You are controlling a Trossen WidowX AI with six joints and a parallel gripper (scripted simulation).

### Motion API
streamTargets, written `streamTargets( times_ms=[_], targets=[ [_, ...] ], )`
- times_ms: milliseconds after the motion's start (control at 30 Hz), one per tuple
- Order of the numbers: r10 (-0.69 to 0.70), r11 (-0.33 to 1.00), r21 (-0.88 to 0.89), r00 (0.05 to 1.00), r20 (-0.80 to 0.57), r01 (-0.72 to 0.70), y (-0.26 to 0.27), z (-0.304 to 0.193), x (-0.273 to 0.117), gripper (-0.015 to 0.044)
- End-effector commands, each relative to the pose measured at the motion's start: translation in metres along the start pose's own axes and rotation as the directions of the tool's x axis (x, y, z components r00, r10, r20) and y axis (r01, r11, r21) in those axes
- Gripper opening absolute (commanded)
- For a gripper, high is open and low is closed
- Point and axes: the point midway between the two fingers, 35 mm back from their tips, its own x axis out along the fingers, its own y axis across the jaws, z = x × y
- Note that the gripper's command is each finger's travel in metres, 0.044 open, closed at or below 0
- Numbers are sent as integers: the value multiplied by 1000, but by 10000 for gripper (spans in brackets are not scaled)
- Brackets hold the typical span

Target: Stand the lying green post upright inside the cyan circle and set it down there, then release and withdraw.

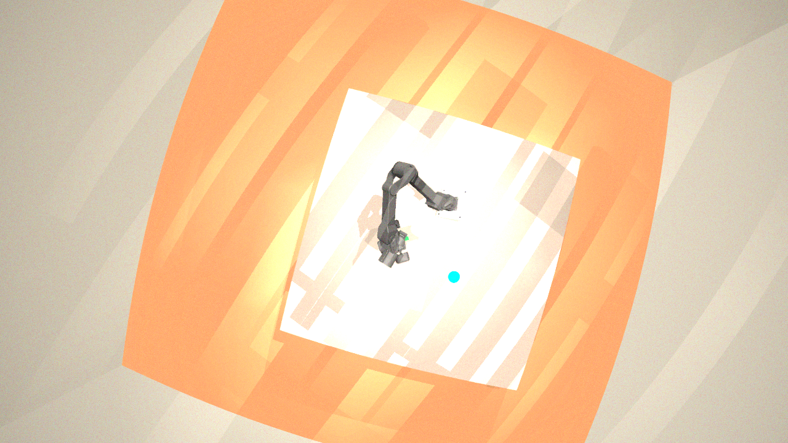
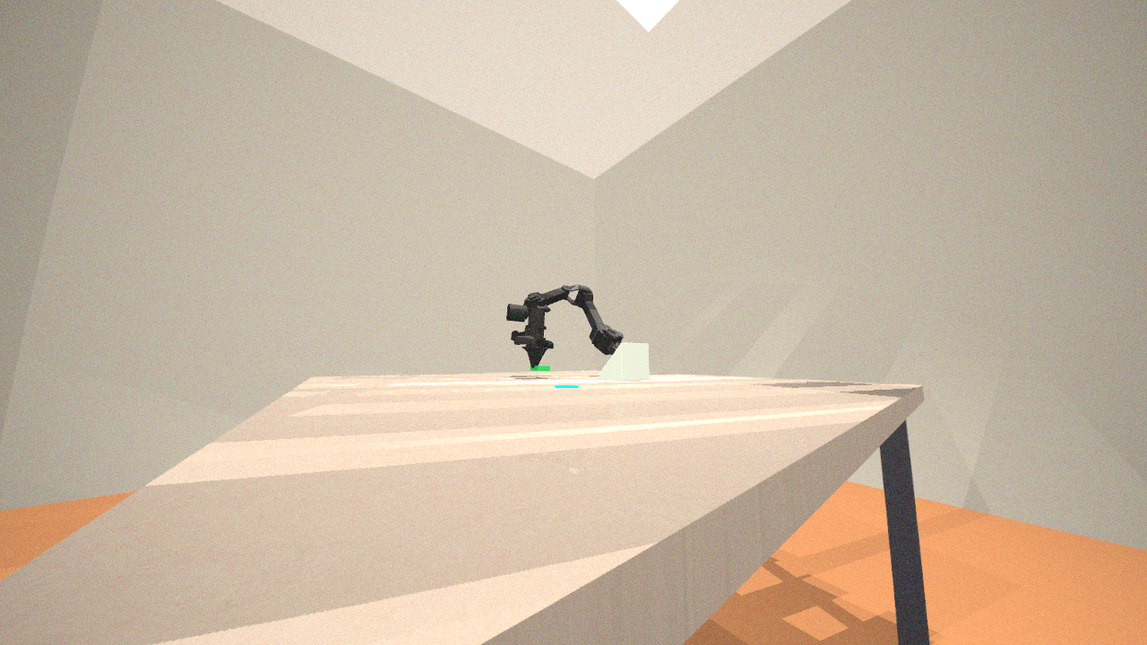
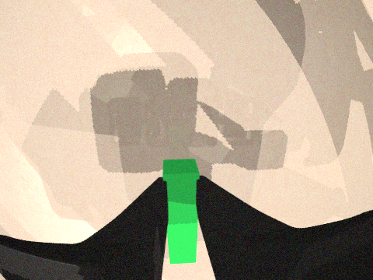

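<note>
The green post (image 1: 406, 238) (image 2: 542, 368) (image 3: 183, 211) is held lengthwise, lying level rather than upright. My gripper (image 2: 535, 367) (image 3: 180, 183) points down and is shut on the post, with a black finger against each side in the wrist view. In the exterior view the post appears slightly above the table. In the top view the arm hides the fingertips and most of the post. The flat cyan circle (image 1: 454, 277) (image 2: 565, 386) lies on the table, to the lower right of the post in the top view. Nothing stands on the circle.
The arm's pale base block (image 2: 630, 361) stands on the wooden table (image 1: 366, 314) (image 2: 481, 513), to the right of the circle in the exterior view. The arm arches from it to the gripper. Striped shadows cross the table.
</note>
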Motion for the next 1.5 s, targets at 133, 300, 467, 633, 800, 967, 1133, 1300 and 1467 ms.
streamTargets(
  times_ms=[133, 300, 467, 633, 800, 967, 1133, 1300, 1467],
  targets=[
    [-1, 1000, 11, 1000, -7, 1, 1, 0, -10, 23],
    [-3, 1000, 15, 1000, -11, 3, 2, 0, -16, 23],
    [-5, 1000, 18, 1000, -14, 5, 2, -1, -22, 23],
    [-7, 1000, 21, 1000, -17, 8, 2, -1, -28, 23],
    [-10, 1000, 24, 1000, -19, 10, 2, -2, -34, 23],
    [-13, 1000, 28, 1000, -21, 13, 2, -2, -40, 23],
    [-16, 999, 31, 1000, -22, 17, 2, -3, -46, 23],
    [-19, 999, 34, 1000, -23, 20, 1, -3, -53, 23],
    [-23, 999, 37, 999, -23, 24, 0, -3, -59, 23]
  ],
)
